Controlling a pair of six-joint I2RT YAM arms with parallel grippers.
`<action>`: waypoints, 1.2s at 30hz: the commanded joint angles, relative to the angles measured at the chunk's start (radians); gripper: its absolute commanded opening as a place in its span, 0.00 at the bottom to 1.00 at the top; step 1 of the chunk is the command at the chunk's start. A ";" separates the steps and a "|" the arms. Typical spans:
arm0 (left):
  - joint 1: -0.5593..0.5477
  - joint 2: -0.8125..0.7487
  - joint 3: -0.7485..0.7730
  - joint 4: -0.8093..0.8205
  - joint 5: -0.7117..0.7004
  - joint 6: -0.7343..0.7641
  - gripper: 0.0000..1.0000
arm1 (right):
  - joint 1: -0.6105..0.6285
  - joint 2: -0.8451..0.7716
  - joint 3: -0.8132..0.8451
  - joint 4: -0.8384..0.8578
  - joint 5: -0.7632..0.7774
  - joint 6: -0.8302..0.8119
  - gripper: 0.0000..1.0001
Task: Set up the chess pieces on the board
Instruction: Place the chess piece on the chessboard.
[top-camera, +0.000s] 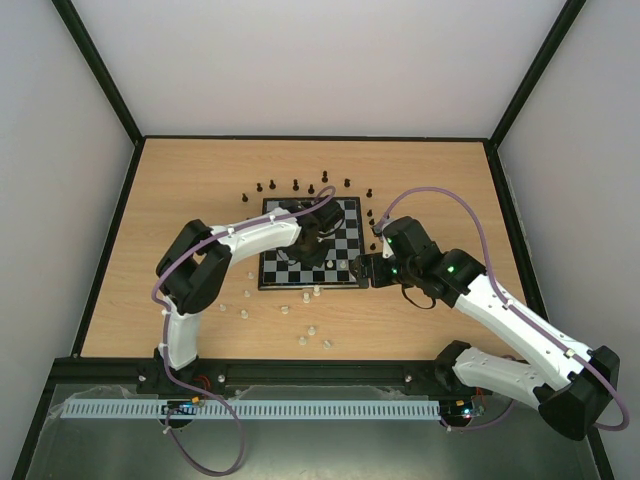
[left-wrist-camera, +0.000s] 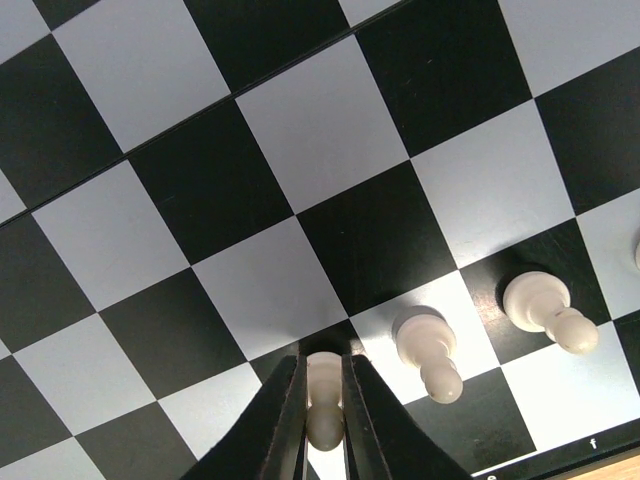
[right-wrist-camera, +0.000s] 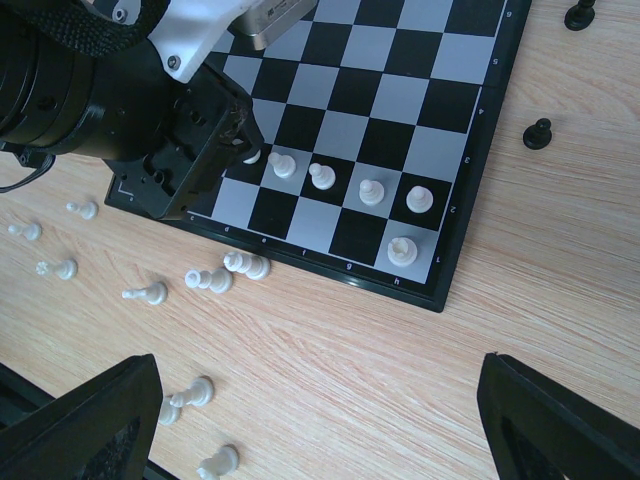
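Left tool (left-wrist-camera: 323, 365) is pinched together on a tiny cream-white pawn (left-wrist-camera: 323, 412), which stands in the second row from the near edge of the small glossy black-and-silver chessboard (left-wrist-camera: 300, 150), just beside a neighbouring pawn (left-wrist-camera: 428, 345). Right tool (right-wrist-camera: 320, 410) hangs with jaws wide apart over the wooden table (right-wrist-camera: 400, 360), holding nothing. Such a piece looks light, hard, slick and easily tipped; its narrow neck seems the best hold

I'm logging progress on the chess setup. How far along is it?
Done: four white pawns and a corner piece stand on the board. In hand: the left tool grips another white pawn beside that row; the right tool hangs open off the board's edge. Left: loose white pieces lying on the table, and the black pieces standing off the board.
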 joint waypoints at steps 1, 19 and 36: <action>-0.004 0.018 0.001 -0.019 -0.016 -0.003 0.13 | 0.002 -0.019 -0.010 -0.034 -0.002 -0.002 0.87; -0.004 0.013 -0.015 -0.015 -0.025 -0.017 0.17 | 0.003 -0.026 -0.017 -0.030 -0.008 -0.004 0.87; 0.003 -0.212 0.074 -0.148 -0.142 -0.046 0.57 | 0.002 -0.019 -0.019 -0.027 -0.015 -0.005 0.91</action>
